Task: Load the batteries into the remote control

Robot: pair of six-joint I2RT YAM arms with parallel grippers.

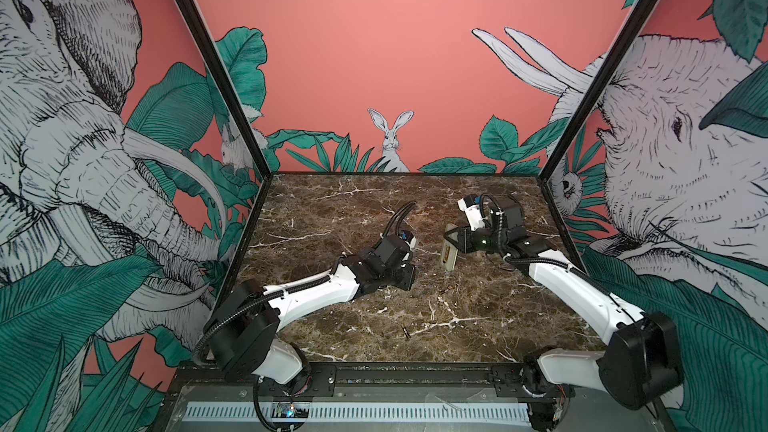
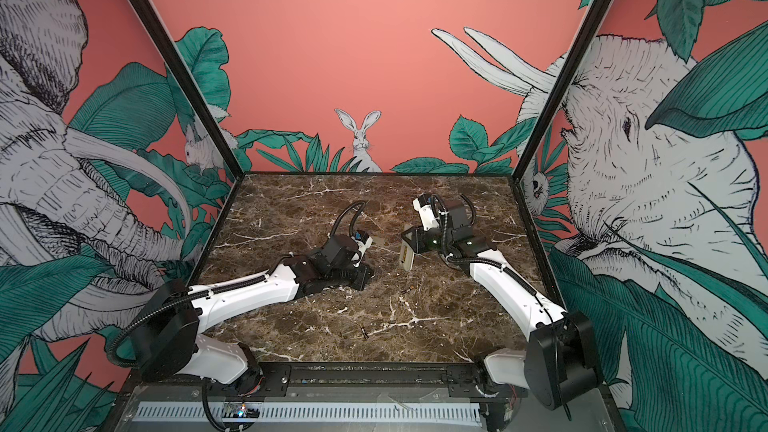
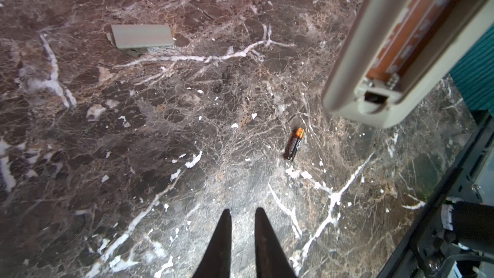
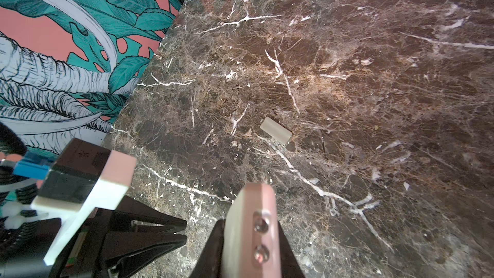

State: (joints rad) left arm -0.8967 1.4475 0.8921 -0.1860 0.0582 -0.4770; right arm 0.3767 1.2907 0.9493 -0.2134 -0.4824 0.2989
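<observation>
Currently the step in hand seems to be the fetching of a battery, while the other arm presents the remote control. The right tool is closed on one end of the remote control and holds it tilted over the bench, the open recess turned toward the left arm; whether its lower end touches the bench I cannot tell. A copper-brown colour shows inside the recess, too blurred to say if a battery already sits there. The left tool hangs over bare marble, its fingers nearly closed with only a thin gap and nothing between them. One of the batteries, black with a copper end, lies flat on the bench near the lower end of the remote control, a little apart from the left tool. In a top view a second small dark piece, probably the other battery, lies nearer the front edge. The grey cover plate lies well apart from both. For the next move, I think the left tool must open wider, go over the near battery, turn so that the fingers cross its slim body, and come down low. Being round, it may roll away if one finger touches it first.
</observation>
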